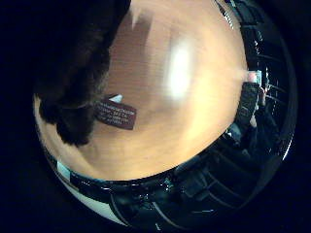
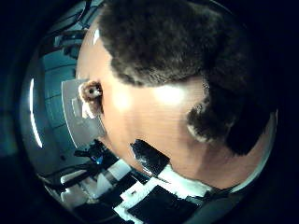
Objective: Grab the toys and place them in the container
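While close under the palm, dark furry toy [image 2: 173,46] (perhaps held), bare table [image 1: 194,116] beyond.

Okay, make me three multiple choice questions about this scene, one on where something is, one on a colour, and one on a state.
1. Where does the dark furry toy lie?
A. On the wooden table
B. Inside the container
C. On the floor

2. What colour is the tag at the furry toy's edge?
A. Yellow
B. Dark maroon
C. Bright green

3. What is the state of the small tan plush toy?
A. Held in the robot hand
B. Sitting in the pale container at the table's edge
C. Lying under the furry toy

Answers: 1 A, its fur rests on the wooden table close under the palm. 2 B, the tag reads dark maroon against the wood. 3 B, it sits in the pale container, apart from the robot hand.
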`<state>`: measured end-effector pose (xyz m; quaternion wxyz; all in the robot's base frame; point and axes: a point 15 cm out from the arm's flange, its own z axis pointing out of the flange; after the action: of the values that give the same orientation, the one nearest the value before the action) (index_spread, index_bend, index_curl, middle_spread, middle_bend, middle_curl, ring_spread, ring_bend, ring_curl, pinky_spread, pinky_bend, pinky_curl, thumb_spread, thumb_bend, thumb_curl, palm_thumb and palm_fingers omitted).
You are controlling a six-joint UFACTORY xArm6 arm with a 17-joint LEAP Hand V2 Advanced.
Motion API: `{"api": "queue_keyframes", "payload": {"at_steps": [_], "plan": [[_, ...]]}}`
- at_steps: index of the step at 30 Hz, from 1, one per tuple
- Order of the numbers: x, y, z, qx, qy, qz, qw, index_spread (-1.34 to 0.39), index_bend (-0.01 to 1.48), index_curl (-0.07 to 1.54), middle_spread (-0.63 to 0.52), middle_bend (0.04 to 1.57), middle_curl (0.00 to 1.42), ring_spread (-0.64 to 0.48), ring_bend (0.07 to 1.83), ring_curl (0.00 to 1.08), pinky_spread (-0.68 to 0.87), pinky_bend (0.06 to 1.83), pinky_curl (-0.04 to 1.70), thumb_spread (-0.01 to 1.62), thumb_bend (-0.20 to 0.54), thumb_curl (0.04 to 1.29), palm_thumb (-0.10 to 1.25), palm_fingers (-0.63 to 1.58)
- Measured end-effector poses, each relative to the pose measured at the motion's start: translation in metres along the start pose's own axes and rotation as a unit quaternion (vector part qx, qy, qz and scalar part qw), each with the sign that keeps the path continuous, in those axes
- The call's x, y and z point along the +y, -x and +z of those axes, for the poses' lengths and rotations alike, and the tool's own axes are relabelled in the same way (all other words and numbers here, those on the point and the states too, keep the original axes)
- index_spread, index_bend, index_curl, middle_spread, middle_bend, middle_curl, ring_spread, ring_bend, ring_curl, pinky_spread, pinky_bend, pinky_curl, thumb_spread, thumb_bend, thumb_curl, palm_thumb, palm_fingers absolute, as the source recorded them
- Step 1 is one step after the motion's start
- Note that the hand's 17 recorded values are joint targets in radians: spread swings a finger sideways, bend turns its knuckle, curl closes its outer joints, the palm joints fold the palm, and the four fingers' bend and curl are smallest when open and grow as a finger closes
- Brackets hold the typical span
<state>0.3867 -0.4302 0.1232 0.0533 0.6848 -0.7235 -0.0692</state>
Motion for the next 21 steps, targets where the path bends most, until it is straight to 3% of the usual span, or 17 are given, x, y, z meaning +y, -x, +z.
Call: {"api": "queue_keyframes", "payload": {"at_steps": [6,14,17,21], "plan": [[0.0,0.001,0.009,-0.004,0.005,-0.001,1.0,-0.26,0.17,0.29,-0.03,0.32,0.37,0.02,0.45,0.25,0.32,0.3,0.26,1.02,-0.02,0.27,0.39,0.41],[-0.001,0.004,0.024,-0.012,0.014,-0.007,1.0,-0.32,0.19,0.31,-0.15,0.47,0.43,-0.14,0.71,0.31,0.1,0.34,0.23,1.04,-0.014,0.29,0.5,0.76],[-0.002,0.005,0.023,-0.014,0.011,-0.008,1.0,-0.37,0.21,0.35,-0.22,0.56,0.48,-0.22,0.82,0.35,-0.08,0.49,0.24,1.06,-0.006,0.3,0.59,1.06],[0.002,0.003,0.01,-0.013,0.005,-0.004,1.0,-0.42,0.43,0.5,-0.25,0.8,0.59,-0.25,0.96,0.44,-0.31,0.79,0.35,1.08,-0.002,0.32,0.72,1.32]]}}
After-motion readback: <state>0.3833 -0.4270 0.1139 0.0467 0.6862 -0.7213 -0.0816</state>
